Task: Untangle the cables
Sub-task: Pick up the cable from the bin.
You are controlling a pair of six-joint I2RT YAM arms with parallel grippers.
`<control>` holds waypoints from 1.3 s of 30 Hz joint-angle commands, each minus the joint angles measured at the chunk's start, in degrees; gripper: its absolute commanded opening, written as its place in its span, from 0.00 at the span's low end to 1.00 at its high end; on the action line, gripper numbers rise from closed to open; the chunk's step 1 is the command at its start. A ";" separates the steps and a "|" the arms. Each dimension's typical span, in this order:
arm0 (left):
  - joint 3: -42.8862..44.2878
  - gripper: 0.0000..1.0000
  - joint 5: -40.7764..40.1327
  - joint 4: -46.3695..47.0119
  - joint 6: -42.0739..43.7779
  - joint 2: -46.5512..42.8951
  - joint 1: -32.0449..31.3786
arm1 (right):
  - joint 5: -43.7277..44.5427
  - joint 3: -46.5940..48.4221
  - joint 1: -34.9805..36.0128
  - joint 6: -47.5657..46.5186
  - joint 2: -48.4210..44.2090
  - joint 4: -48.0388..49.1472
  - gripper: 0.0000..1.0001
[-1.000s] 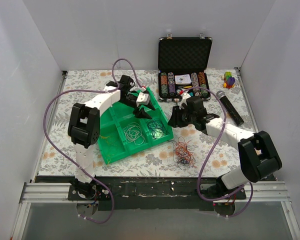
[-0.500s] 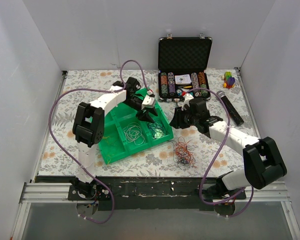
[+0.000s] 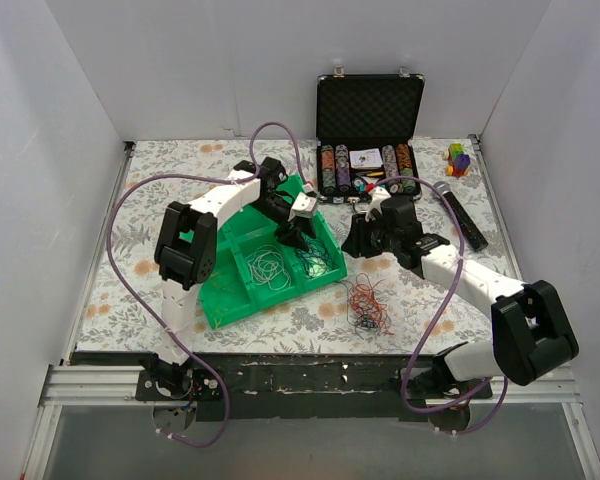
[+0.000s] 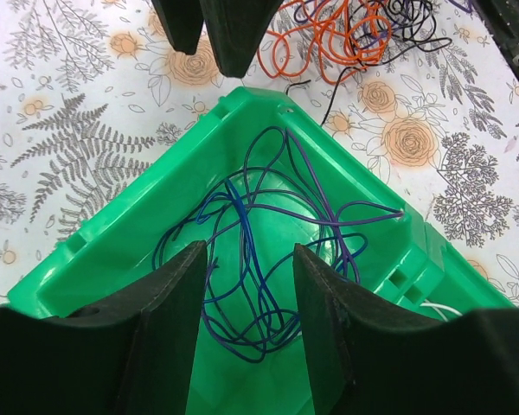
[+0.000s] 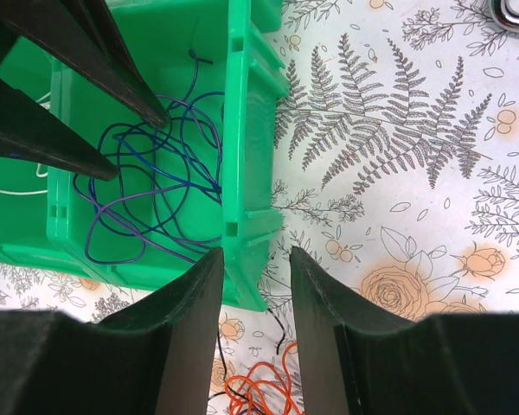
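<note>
A green tray holds sorted cables: blue and purple wires in its right compartment, pale wires in the middle one. A tangle of orange, red and black cables lies on the table by the tray's right corner. My left gripper is open and empty just above the blue wires, which show between its fingers. My right gripper is open and empty, its jaws just outside the tray's right wall. The tangle lies just to the right of the tray.
An open black poker-chip case stands at the back. A black microphone and a small coloured toy lie at the right. Purple arm cords loop over the left side. White walls enclose the table.
My left gripper has moved nearer, from the tray's back edge to over the blue-wire compartment. My right gripper has barely shifted.
</note>
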 commanded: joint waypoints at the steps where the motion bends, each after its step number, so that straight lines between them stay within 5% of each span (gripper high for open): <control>1: 3.91 0.43 -0.62 -4.15 0.74 1.45 -0.92 | 0.96 -0.43 -0.28 -1.11 -2.50 0.58 0.44; 4: 5.23 0.37 -1.24 -4.86 0.57 2.51 -1.18 | 0.79 -0.52 -0.37 -1.11 -2.76 0.67 0.44; 10: 6.37 0.00 -1.41 -1.80 -3.12 1.64 -1.18 | 0.27 -0.52 -0.28 -1.20 -3.20 0.84 0.44; 16: -1.43 0.00 -2.64 10.06 -9.87 -7.31 -1.18 | -2.46 -0.43 -0.28 -1.20 -3.02 3.56 0.42; 28: -18.14 0.00 -20.47 57.16 -52.05 -25.96 0.92 | -6.15 0.54 -0.10 1.08 -1.18 7.61 0.45; 34: -17.09 0.00 -27.25 63.60 -65.94 -29.38 4.70 | -6.77 2.11 0.51 2.23 -0.30 9.81 0.46; 39: -17.18 0.00 -28.13 68.43 -69.57 -36.41 6.46 | -6.33 4.05 2.27 2.14 2.33 10.34 0.46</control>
